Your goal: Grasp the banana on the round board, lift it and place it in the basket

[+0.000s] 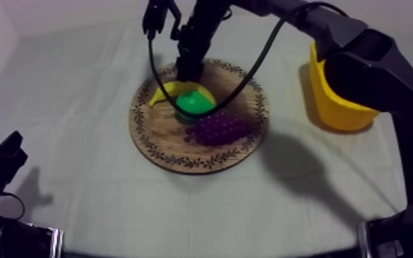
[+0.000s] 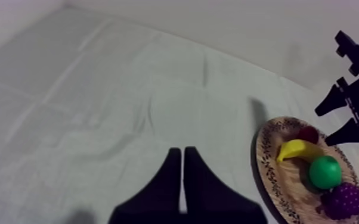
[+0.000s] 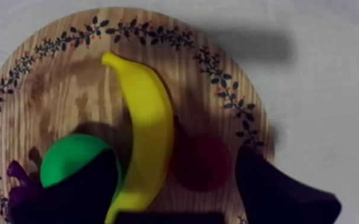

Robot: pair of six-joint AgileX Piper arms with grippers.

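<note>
The yellow banana [image 1: 170,89] lies on the far left part of the round wooden board [image 1: 182,161], beside a green pear [image 1: 194,103] and purple grapes [image 1: 219,128]. My right gripper [image 1: 187,71] hangs just above the board's far side. In the right wrist view it [image 3: 182,196] is open, with the banana [image 3: 149,131] and a small red fruit [image 3: 200,161] between its fingers [image 3: 277,190]; one finger overlaps the pear [image 3: 71,158]. My left gripper [image 1: 3,161] rests at the table's near left, its fingers [image 2: 173,179] together and shut on nothing. The yellow basket [image 1: 339,103] stands at the right.
Bare cloth [image 1: 79,89] lies between the board and my left gripper. The right arm [image 1: 360,55] arches over the basket and the table's far right. From the left wrist, the board [image 2: 264,161] is far off with the right gripper [image 2: 349,101] above it.
</note>
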